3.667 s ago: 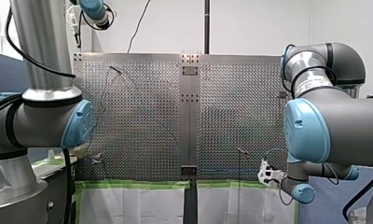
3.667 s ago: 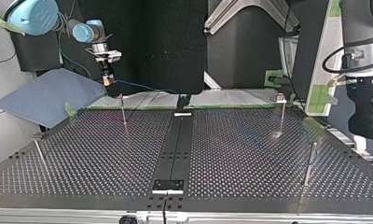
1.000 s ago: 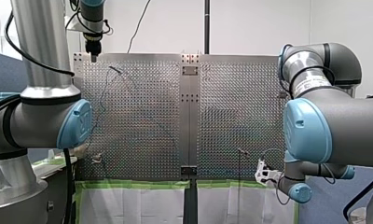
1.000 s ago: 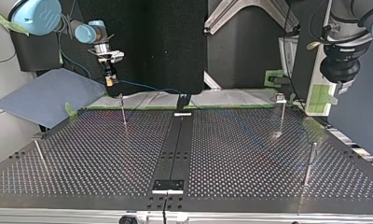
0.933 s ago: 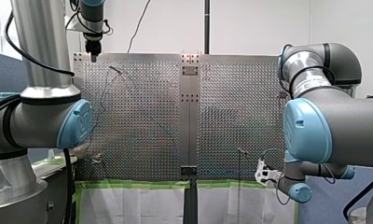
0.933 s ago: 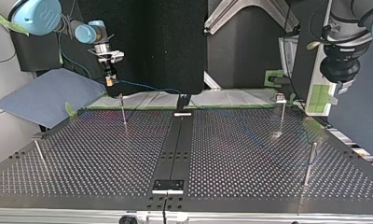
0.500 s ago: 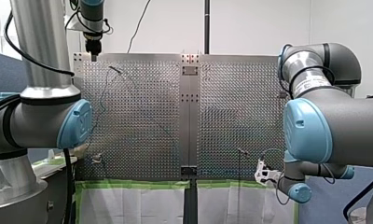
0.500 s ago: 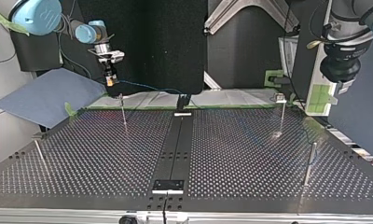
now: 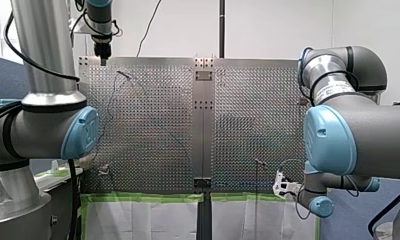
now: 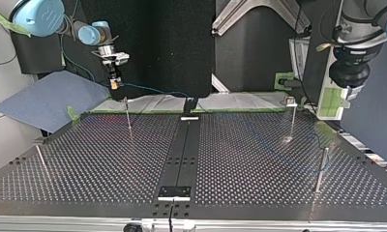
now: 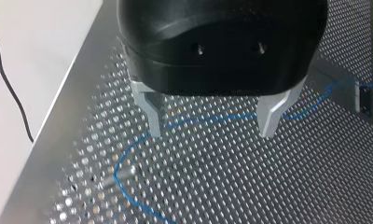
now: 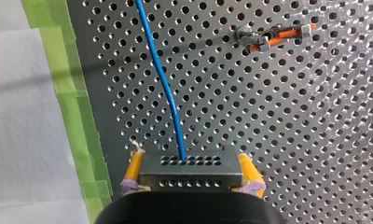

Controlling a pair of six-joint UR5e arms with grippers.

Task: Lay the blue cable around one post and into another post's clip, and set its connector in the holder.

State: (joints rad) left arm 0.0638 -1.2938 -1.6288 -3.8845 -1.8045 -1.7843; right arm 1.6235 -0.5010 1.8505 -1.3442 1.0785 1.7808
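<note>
In the right wrist view my right gripper (image 12: pixel 192 173) is shut on a dark grey connector block (image 12: pixel 191 169), yellow pads (image 12: pixel 134 168) on either side. The blue cable (image 12: pixel 165 84) leaves the block and runs over the perforated plate, passing a post with an orange clip (image 12: pixel 271 34). Across the table, my left gripper (image 11: pixel 211 125) hangs open above the plate, metal fingers (image 11: pixel 151 114) wide apart. The cable (image 11: pixel 208 119) passes under them and bends around a thin post (image 11: pixel 121 172). In the top view my right gripper (image 10: pixel 115 83) holds the block above a post (image 10: pixel 127 114).
Thin posts stand at the top view's right (image 10: pixel 292 118), (image 10: pixel 321 169) and left (image 10: pixel 40 159). A black centre strip carries a bracket (image 10: pixel 174 192) near the top view's front edge. Green tape (image 12: pixel 75 107) lines the plate's edge beside my right gripper. A blue-grey pad (image 10: pixel 46 99) lies off the plate.
My left gripper has come down in the front view. My right gripper and the connector have stayed put.
</note>
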